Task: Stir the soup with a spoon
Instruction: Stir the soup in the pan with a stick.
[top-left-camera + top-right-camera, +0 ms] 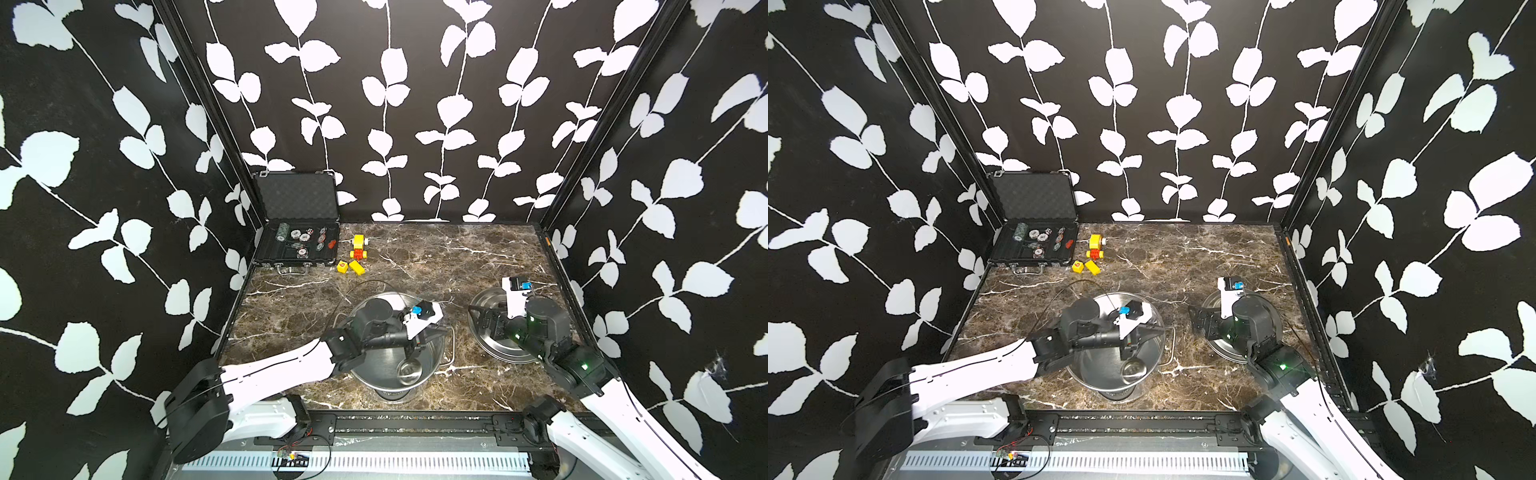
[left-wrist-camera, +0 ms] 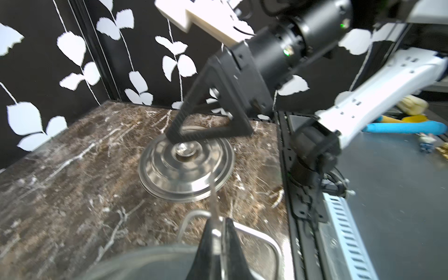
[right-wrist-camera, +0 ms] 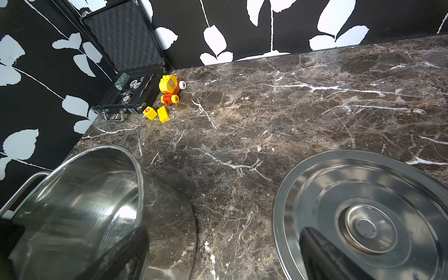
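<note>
We saw the left end effector (image 2: 219, 223) clamped on the handle of the spoon (image 1: 409, 370), whose small bowl sat down inside the bare steel pot (image 1: 376, 374) near the counter's (image 1: 436, 257) front edge. The right end effector (image 3: 223, 232) hovered, fingers wide apart, above the lid (image 3: 339, 174) lying flat beside the pot.

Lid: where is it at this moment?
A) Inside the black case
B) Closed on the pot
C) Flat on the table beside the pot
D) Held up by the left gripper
C: the lid lies flat on the table, to the side of the uncovered pot.
</note>
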Tool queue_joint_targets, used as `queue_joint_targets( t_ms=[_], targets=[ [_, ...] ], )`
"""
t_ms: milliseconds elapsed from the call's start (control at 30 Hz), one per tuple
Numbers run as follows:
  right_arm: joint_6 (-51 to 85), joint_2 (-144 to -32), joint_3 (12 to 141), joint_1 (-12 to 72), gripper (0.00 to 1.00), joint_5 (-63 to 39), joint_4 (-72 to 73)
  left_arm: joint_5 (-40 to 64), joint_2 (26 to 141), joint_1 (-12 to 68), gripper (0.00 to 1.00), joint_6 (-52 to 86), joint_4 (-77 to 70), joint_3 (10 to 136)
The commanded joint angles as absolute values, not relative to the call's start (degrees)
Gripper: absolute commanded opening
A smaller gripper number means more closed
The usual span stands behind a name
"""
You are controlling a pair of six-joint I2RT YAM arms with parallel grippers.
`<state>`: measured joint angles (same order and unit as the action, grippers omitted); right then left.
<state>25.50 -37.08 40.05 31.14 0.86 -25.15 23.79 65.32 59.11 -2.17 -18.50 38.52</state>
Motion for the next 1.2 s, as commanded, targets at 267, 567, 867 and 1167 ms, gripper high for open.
queue_joint_targets(
  t_ms=[267, 567, 867, 1167],
  targets=[
    [26.43, -37.04, 41.4, 31.38, 0.99, 0.48, -22.24, 16.13, 47.57, 59.33, 0.0, 3.07, -13.66, 28.3],
    [25.39, -40.1, 42.27, 31.38, 0.99, -0.91, -20.23, -1.09, 35.61, 59.09, 0.0, 0.72, -4.27, 25.45],
    [25.23, -40.79, 42.12, 31.38, 0.99, -1.14, -19.07, -14.79, 36.81, 54.49, 0.0, 0.15, -5.79, 25.79],
    [24.75, -40.09, 42.45, 31.38, 0.99, -0.97, -20.04, -15.87, 49.47, 49.32, 0.0, -1.46, -18.75, 28.51]
  ],
)
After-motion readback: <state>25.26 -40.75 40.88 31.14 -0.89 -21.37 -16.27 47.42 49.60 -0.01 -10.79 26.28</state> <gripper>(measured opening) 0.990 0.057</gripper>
